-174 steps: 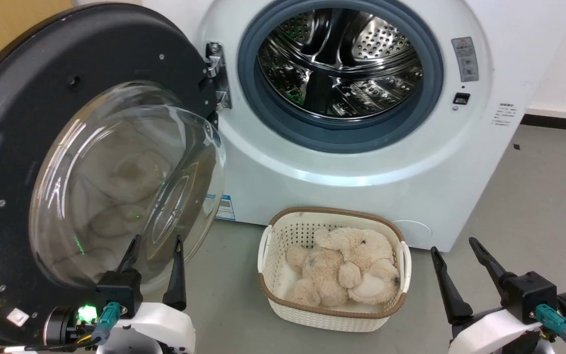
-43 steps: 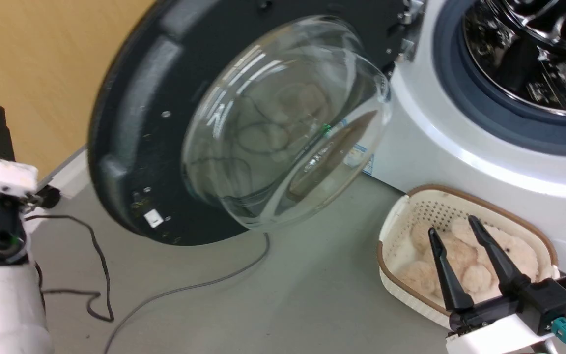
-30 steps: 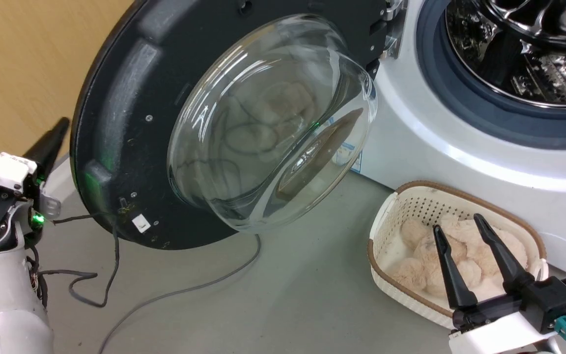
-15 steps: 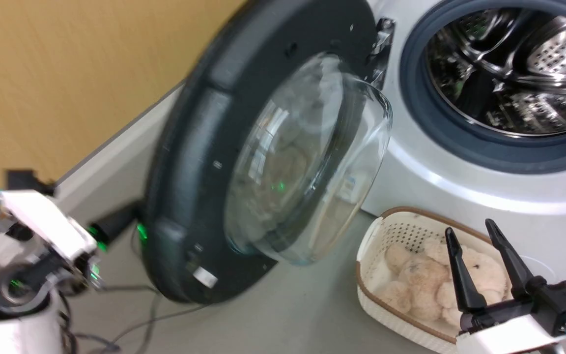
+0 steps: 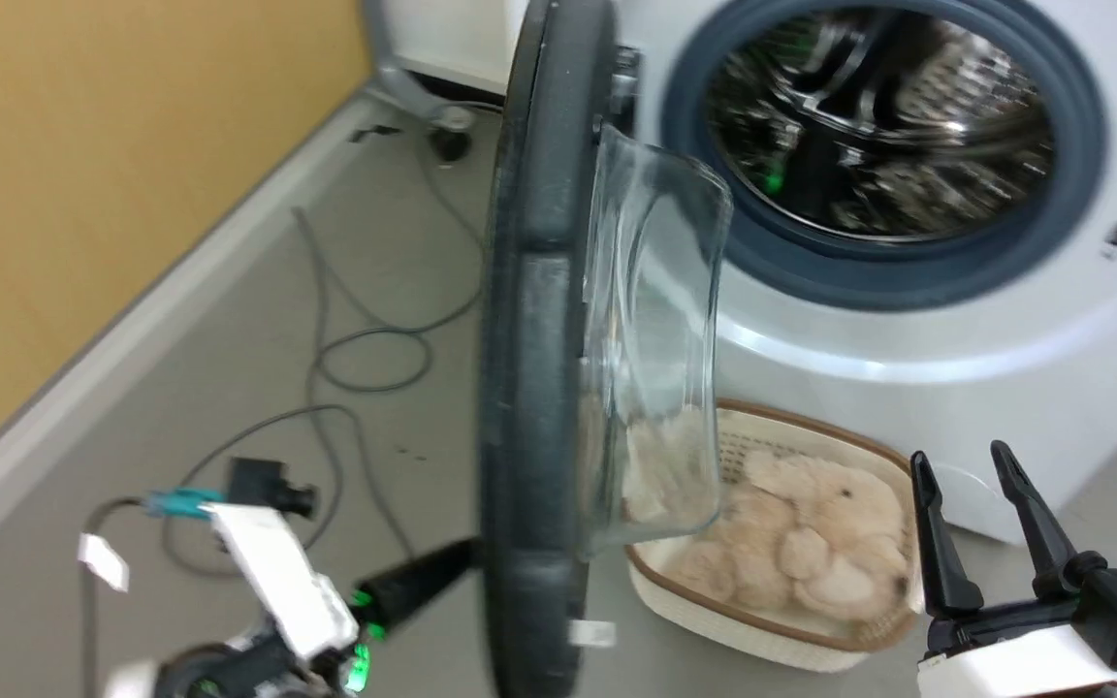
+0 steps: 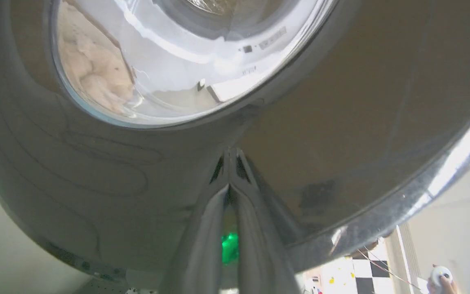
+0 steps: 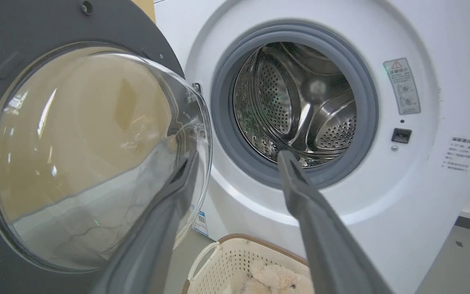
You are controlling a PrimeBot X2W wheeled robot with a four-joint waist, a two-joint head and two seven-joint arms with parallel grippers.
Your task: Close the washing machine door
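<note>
The left gripper (image 6: 231, 153), pressed together, sits half hidden behind the edge-on washing machine door (image 5: 537, 291); the right gripper (image 5: 959, 456) is spread.

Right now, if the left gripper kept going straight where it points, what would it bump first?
The washing machine door. The left gripper, fingers shut together, points at its shiny outer face, with the tips apparently at or nearly on it; contact is hard to confirm.
</note>
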